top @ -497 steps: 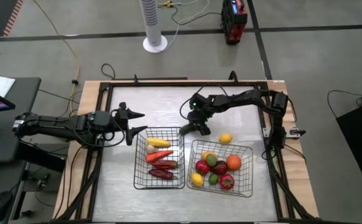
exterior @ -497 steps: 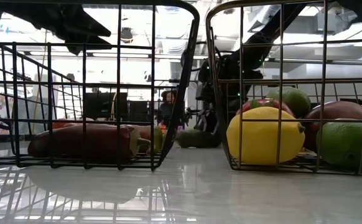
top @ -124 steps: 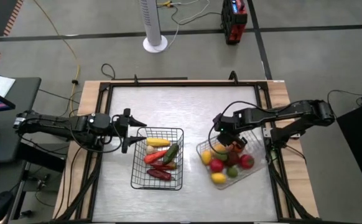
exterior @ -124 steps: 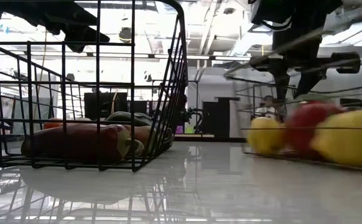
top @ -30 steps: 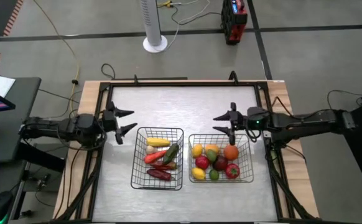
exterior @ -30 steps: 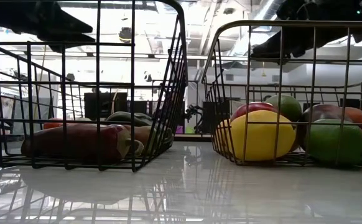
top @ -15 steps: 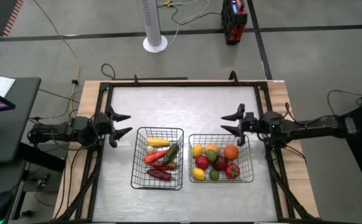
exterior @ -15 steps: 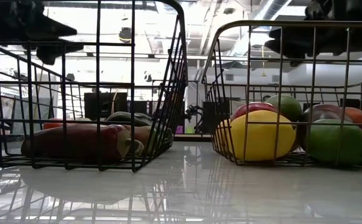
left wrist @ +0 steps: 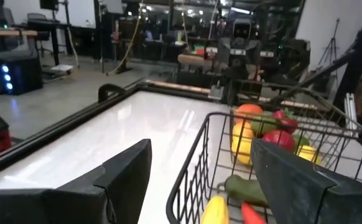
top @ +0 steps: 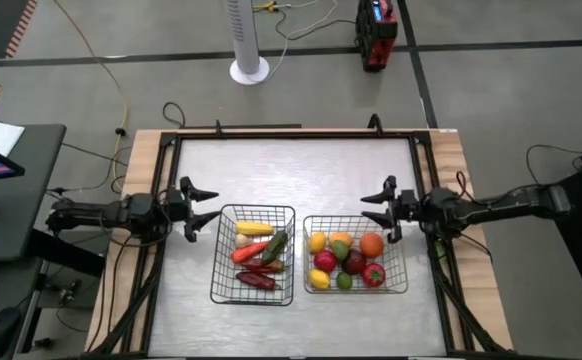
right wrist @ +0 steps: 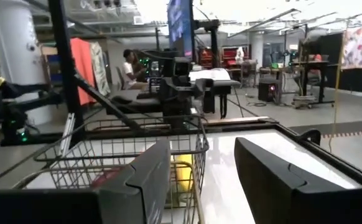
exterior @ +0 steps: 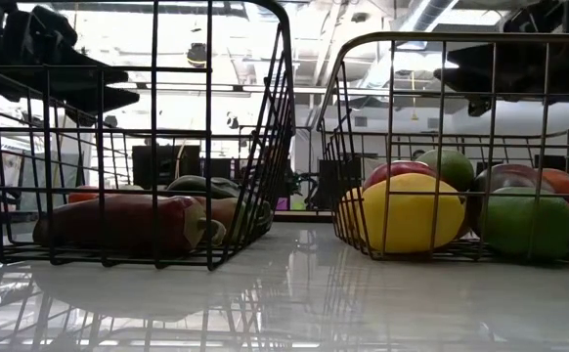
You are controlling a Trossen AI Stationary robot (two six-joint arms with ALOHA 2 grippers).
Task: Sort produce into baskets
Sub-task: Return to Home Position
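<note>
Two wire baskets stand side by side near the table's front. The left basket (top: 254,253) holds long pieces: yellow, red, green, maroon, and a whitish garlic. The right basket (top: 356,254) holds round pieces: yellow, orange, red, green, dark purple. My left gripper (top: 199,206) is open and empty, off the left basket's far left corner. My right gripper (top: 376,210) is open and empty, over the right basket's far right rim. In the wrist views both grippers (left wrist: 199,180) (right wrist: 203,168) show open fingers with the baskets ahead.
Bare white tabletop (top: 291,170) lies behind the baskets, framed by black rails. A person sits in the room far beyond the table in the right wrist view (right wrist: 131,65). A white fan post (top: 248,40) and a red-black box (top: 375,30) stand on the floor past the far edge.
Both arms have drawn back from the table's middle toward their own sides. The left gripper went left, then settled slightly nearer beside the left basket's corner. The right gripper moved right along the right basket's far rim. The loose yellow piece is now in the right basket, and a green piece is in the left.
</note>
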